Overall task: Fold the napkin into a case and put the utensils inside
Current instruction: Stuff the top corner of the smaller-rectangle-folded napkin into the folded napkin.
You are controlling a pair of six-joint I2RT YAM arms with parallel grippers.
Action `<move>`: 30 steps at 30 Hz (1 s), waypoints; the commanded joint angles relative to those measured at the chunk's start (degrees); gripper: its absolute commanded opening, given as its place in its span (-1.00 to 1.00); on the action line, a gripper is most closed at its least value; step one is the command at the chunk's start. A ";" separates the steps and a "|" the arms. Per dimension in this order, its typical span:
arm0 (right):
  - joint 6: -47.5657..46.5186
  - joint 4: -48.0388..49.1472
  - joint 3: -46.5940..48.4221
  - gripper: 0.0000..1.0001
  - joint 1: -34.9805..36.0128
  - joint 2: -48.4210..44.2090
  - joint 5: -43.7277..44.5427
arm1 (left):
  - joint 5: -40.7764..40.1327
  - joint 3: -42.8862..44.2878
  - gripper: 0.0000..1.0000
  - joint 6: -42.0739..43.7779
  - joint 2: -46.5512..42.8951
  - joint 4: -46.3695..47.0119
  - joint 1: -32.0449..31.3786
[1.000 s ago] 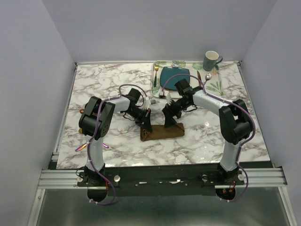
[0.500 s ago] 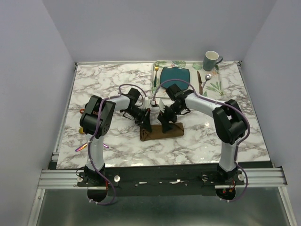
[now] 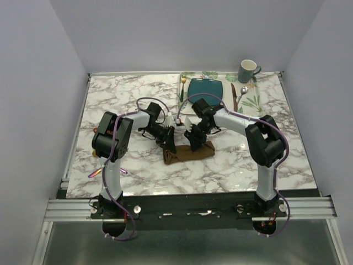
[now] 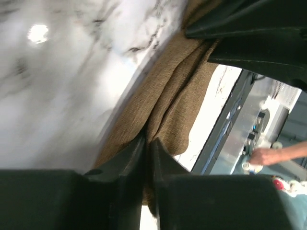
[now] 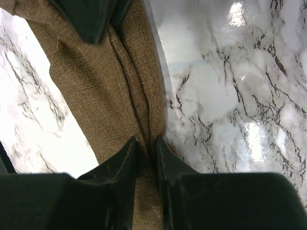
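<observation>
Fingers (image 5: 120, 167) pinch the napkin (image 5: 96, 86) in both wrist views; overhead hides it.

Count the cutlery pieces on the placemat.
3. A gold fork left of the teal plate; a dark knife and a spoon right of it. The right arm covers part of the placemat, so others may be hidden.

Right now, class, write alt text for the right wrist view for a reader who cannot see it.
The right gripper pinches a fold of the brown napkin between its two dark fingers, seen close up. The cloth lies as a wrinkled strip across the white, grey-veined marble table.
</observation>
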 commanded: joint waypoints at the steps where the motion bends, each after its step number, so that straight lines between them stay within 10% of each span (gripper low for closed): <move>1: -0.22 -1.63 0.98 -0.44 0.63 1.69 3.09 | 1.21 -3.69 -0.32 -1.15 -6.52 5.89 5.27; 15: 3.38 -2.69 3.35 -0.44 1.60 3.71 2.48 | 6.05 -17.48 -0.33 -22.31 -25.78 24.22 6.43; 21: 6.37 -4.01 5.46 -0.45 1.51 4.86 2.30 | 3.33 -26.46 -0.60 -44.22 -21.83 49.29 0.99; 30: 9.89 -4.80 5.46 -0.45 1.51 5.12 1.77 | -0.53 -23.48 -0.72 -52.40 -12.08 57.76 -2.80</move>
